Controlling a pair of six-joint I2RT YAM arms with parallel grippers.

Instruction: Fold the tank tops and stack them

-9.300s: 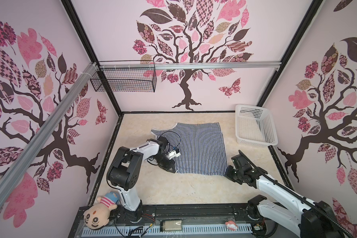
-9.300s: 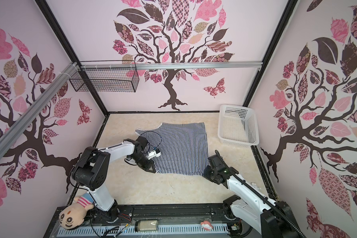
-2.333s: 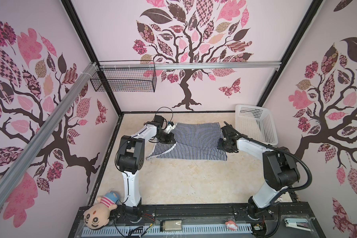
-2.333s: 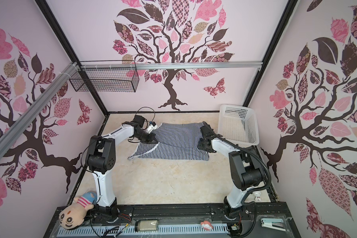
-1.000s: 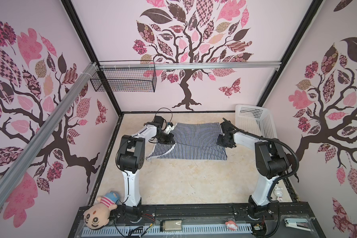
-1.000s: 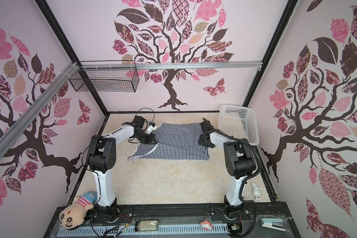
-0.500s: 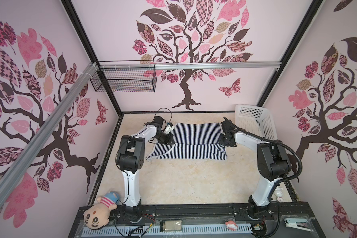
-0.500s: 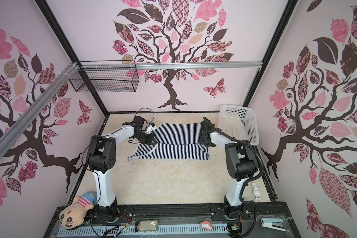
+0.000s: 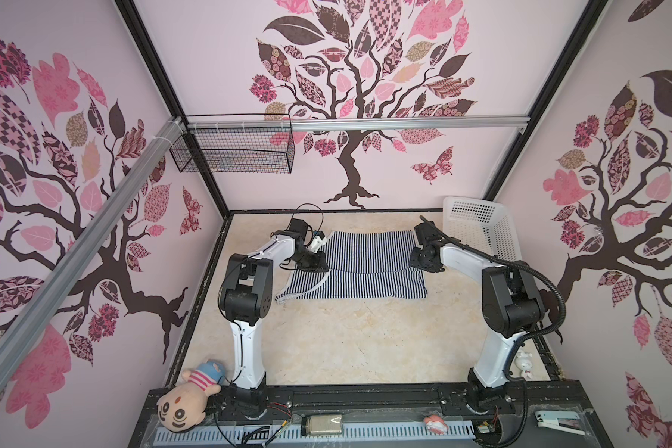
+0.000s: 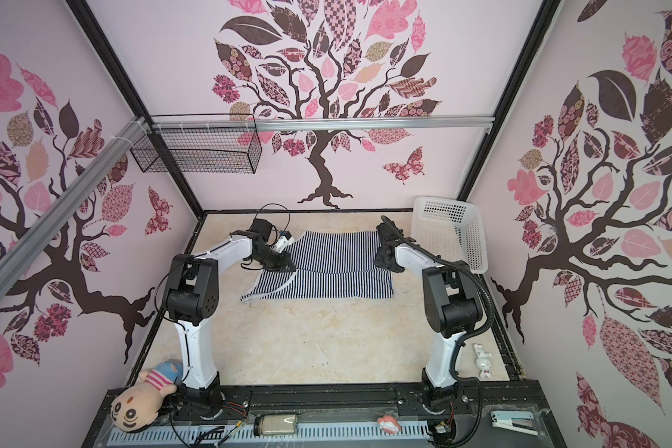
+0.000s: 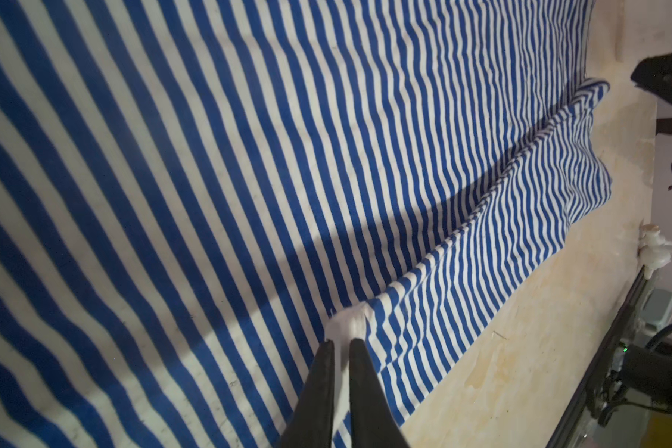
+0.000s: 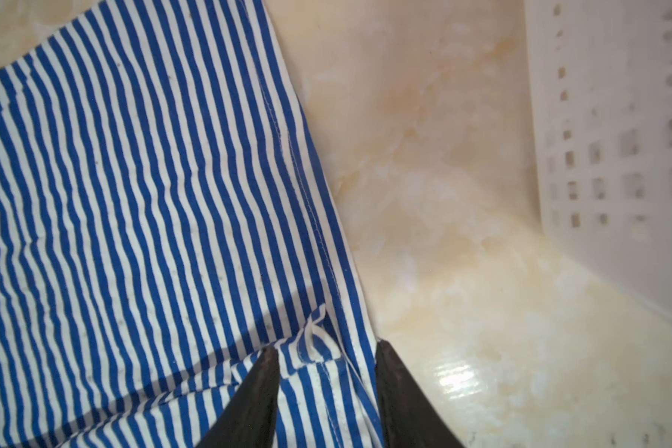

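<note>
One striped tank top (image 9: 365, 267) (image 10: 334, 267) lies folded over on itself at the far middle of the table, with a strap trailing out at its near left corner. My left gripper (image 9: 321, 265) (image 11: 342, 341) rests at the top's left edge. Its jaws stand a narrow slit apart, and the white edging (image 11: 346, 322) lies right at their tips. My right gripper (image 9: 423, 265) (image 12: 326, 349) is at the right edge. It is open, and the hemmed corner of the tank top (image 12: 132, 194) lies loose between the fingers.
A white plastic basket (image 9: 482, 229) stands just right of the right gripper. A wire basket (image 9: 233, 155) hangs on the back wall. At the near left corner lies a plush doll (image 9: 189, 399), and a small white figurine (image 9: 524, 362) sits at the near right.
The folded-over layer has settled onto the rest of the top. Both grippers, shut on its edge before, now have their jaws parted, the right wider than the left.
</note>
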